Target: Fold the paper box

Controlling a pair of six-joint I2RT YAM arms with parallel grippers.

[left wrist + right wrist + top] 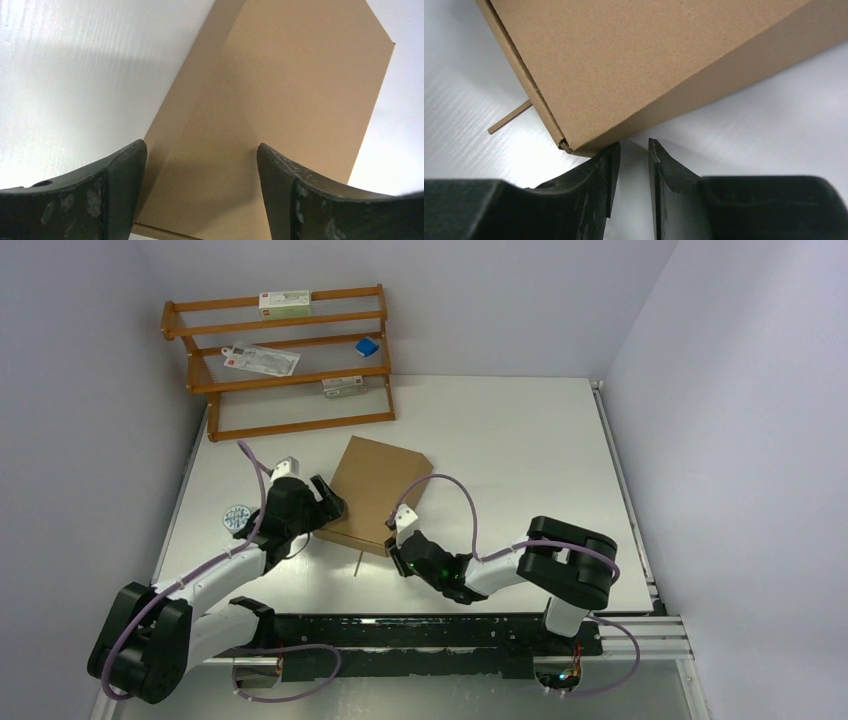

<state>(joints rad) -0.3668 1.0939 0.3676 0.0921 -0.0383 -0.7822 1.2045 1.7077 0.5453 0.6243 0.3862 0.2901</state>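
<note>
**Location.** The paper box (378, 490) lies flat near the middle of the white tabletop (520, 440), turned at an angle to both arms. Its top panel is down and the form looks closed. Whether the front flap is fully tucked cannot be confirmed from these views. A thin cardboard strip (509, 117) pokes out from under the near edge.

**Left pincer (200, 145).** It is at the box's near left corner with its jaws wide apart and the brown top panel lying ahead between them. Nothing is gripped.

**Right pincer (634, 144).** Its jaws are only narrowly parted and the gap is empty. The tips sit low over the tabletop, just beside the box's near right corner.

**Handling assessment.** The box is plain corrugated board, judged light and fairly stiff across its panels. It should hinge readily at the score lines, and its corners would likely crush under a hard pinch. The matte surface should give fair grip. An empty box will probably slide on the smooth tabletop if pushed from one side, so bracing from the opposite side is advisable.

**Recommended hold.** Take it along a side wall or the lid's free edge, away from the corners. The flat top offers nothing to pinch.
</note>
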